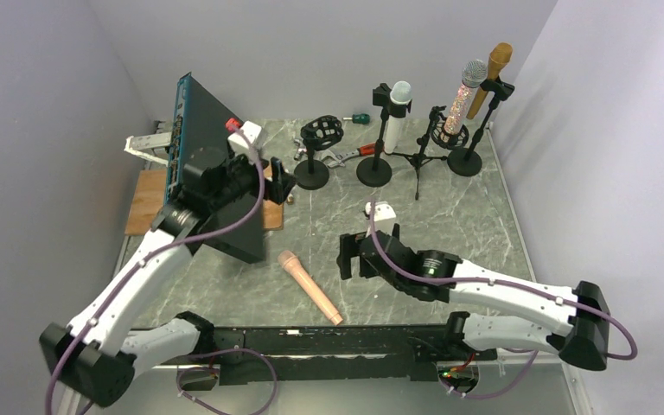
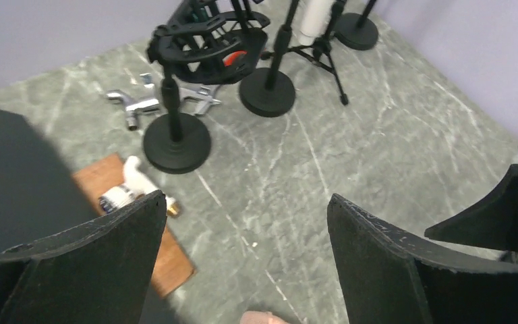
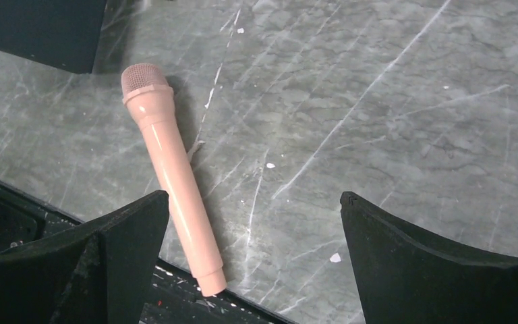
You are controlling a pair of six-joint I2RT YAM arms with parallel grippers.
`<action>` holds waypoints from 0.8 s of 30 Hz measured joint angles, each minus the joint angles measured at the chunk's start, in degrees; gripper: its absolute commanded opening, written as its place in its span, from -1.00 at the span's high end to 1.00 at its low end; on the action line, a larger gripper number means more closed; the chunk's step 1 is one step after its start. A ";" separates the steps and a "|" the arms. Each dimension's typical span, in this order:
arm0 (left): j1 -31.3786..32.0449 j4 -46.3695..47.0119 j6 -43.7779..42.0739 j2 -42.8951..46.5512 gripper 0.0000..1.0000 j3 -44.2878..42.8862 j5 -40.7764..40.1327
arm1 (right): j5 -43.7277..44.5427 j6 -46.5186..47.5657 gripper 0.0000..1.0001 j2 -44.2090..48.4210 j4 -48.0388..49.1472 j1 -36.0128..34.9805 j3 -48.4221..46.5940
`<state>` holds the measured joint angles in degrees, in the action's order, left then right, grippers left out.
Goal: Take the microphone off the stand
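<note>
The pink microphone [image 3: 174, 182] lies flat on the counter [image 3: 378, 101] beside the right pincer [image 3: 251, 202], which stands apart. The left pincer [image 2: 246, 202], also apart, hangs near the black stand [image 2: 175, 145].

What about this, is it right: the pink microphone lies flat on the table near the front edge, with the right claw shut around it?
Not quite. The pink microphone does lie flat on the table near the front edge, but the right claw is open, its fingers spread wide and gripping nothing. The right wrist view shows this.
</note>
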<state>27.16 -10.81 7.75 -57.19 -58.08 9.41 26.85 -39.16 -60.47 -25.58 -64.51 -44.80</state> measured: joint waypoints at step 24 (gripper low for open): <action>-18.69 15.69 30.05 -51.63 -0.83 -36.70 34.67 | 2.73 0.63 -1.00 28.46 -1.44 0.63 7.39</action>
<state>8.47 4.89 37.80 -108.81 -94.78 44.07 29.58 -38.52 -32.01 -27.03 -63.88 -37.41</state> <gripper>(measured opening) 0.936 0.997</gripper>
